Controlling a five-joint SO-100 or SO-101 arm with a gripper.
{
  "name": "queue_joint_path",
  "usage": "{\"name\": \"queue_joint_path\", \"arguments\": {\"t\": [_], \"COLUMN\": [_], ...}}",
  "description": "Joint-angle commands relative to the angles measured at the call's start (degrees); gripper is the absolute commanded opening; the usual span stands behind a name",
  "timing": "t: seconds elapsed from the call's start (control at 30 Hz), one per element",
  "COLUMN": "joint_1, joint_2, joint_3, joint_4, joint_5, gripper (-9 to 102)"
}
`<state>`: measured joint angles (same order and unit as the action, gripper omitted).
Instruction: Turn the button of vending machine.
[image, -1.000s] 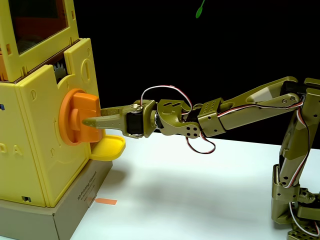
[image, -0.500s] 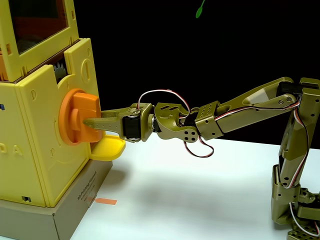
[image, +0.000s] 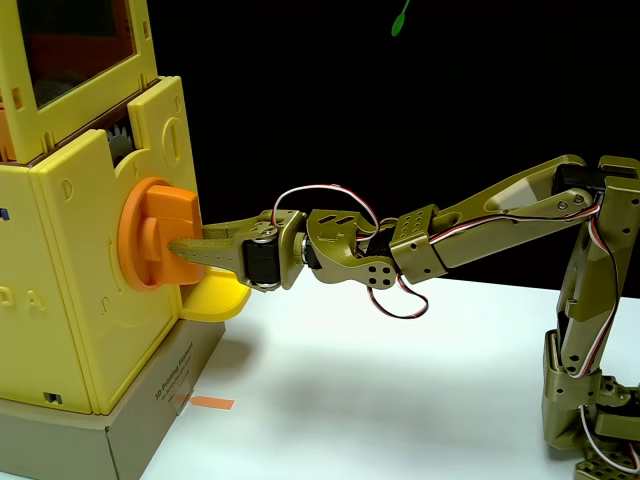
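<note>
Gripping the button (image: 158, 236) on the vending machine (image: 70, 300) front.
Gripper (image: 180, 247) fingers pinch its bar; next, I judge, a wrist roll without slipping off.

Tall boxy yellow plastic vending machine (image: 95, 290), large round orange plastic knob (image: 160, 235) on its front, olive-green two-finger gripper (image: 180, 246), grey cardboard box (image: 130, 425) beneath the machine

Since the earlier pictures the gripper (image: 178, 247) has sunk slightly toward the lower left of the frame, its wrist rolling further, fingertips now lower on the button (image: 160, 233).
</note>
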<state>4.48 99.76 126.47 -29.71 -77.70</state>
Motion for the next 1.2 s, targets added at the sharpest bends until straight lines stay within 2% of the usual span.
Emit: {"name": "queue_joint_path", "arguments": {"t": [0.0,0.13,0.4,0.77,0.93,1.17], "joint_1": [0.2,0.8,3.3,4.7,5.0,5.3], "joint_2": [0.6,1.4,3.1,7.0,8.7,10.4], "joint_3": [-2.1,-2.1,-1.7,1.8,2.7,3.6], "joint_4": [-1.2,-1.1,-0.4,1.1,7.0,9.8], "joint_5": [3.2,15.0,46.2,98.8,125.2,147.6], "gripper": [-1,-1,-1,-1,-1,-1]}}
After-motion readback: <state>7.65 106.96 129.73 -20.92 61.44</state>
